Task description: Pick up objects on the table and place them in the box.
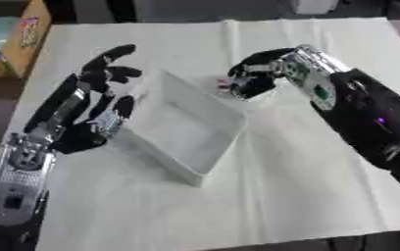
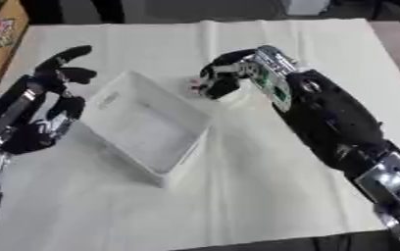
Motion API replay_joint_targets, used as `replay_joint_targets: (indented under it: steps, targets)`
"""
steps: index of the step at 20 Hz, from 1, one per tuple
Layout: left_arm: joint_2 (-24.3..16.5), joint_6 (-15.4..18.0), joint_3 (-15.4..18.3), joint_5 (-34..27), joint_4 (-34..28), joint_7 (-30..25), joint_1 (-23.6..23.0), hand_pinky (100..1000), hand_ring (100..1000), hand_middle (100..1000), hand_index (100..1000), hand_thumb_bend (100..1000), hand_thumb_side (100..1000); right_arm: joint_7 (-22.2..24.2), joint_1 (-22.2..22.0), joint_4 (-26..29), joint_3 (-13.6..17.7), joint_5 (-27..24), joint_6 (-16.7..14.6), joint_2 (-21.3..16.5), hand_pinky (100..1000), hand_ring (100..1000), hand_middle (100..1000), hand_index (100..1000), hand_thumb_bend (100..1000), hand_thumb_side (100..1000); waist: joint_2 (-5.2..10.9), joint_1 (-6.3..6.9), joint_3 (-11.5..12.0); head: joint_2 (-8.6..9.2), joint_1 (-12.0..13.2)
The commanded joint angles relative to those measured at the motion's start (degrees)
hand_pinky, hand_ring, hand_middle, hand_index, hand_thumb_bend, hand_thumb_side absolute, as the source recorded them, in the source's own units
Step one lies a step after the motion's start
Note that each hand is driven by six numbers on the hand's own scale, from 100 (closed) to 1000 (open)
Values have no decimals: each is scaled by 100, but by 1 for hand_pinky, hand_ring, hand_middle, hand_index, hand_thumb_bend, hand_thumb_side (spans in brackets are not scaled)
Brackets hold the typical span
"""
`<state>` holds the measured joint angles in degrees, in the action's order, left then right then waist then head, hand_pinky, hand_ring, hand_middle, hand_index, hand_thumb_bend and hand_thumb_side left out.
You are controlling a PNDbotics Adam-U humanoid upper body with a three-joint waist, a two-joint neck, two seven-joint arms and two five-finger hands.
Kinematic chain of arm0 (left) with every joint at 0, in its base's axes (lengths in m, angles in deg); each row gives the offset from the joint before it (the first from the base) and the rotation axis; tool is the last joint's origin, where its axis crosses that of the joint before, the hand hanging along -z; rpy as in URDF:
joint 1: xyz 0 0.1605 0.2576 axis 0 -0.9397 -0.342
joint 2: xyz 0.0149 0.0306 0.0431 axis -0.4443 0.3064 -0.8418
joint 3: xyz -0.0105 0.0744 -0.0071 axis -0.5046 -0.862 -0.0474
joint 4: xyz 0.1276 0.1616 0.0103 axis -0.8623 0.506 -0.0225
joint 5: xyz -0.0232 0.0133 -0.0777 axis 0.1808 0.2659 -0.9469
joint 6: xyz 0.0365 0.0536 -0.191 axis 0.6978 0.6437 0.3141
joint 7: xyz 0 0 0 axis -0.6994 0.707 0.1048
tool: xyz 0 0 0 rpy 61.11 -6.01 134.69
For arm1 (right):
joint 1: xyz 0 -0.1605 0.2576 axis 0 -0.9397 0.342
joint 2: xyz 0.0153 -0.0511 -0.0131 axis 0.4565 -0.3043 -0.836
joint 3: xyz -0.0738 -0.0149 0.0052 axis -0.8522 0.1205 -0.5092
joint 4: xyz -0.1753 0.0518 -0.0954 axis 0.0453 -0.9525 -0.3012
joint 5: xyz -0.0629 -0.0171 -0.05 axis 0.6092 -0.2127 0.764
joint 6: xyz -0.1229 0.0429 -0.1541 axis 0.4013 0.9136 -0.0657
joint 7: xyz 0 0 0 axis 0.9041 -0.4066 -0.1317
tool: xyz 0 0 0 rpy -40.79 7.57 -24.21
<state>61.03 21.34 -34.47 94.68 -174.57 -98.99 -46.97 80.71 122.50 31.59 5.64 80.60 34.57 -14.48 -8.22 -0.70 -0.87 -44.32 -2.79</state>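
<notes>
Box (image 1: pixel 182 130) sits just beside the right hand (image 1: pixel 259 78), whose fingers pinch a small pale object (image 1: pixel 225 84); I'd move it over the rim before releasing, left hand (image 1: pixel 96 105) spread alongside.

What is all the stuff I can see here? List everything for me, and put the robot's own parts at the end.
Box: one, white, open-topped, middle of the table, nothing visible inside.
Small object: one, reddish and white, too small to identify, in the right hand's fingers by the box's far corner.
Tablecloth: one, white, covering the table.
Cardboard carton: one, brown, beyond the table's far left corner.
Left hand: one, black, open, beside the box's left wall.
Right hand: one, black and silver, curled on the small object.
</notes>
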Motion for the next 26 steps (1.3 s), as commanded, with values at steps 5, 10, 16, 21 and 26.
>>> replay_joint_targets:
  steps: [5,10,16,21,26]
  targets:
    - [-104,33,-7,43,-113,-20,86,765,100,982,839,100,776,-152,-27,-559,204,273,-21,97,766,852,878,991,100,745,-34,38,43,20,23]
    - [-101,48,-8,48,-117,-27,98,766,100,982,839,100,775,-577,-53,-900,443,661,89,155,407,667,786,940,125,537,-85,74,61,20,-34]
    - [-111,60,1,66,-113,-25,82,767,100,984,839,100,777,-1689,-60,-975,613,800,395,158,100,275,423,616,100,211,-126,107,38,20,-65]
    - [-109,69,2,74,-109,-32,72,768,100,985,840,100,776,-2952,-109,-1046,664,514,346,185,100,100,134,273,100,100,-133,122,32,20,-69]
    - [-110,73,4,81,-106,-41,66,768,100,986,840,100,775,-3502,-160,-1259,746,264,21,208,100,100,111,255,100,100,-152,129,39,20,-58]
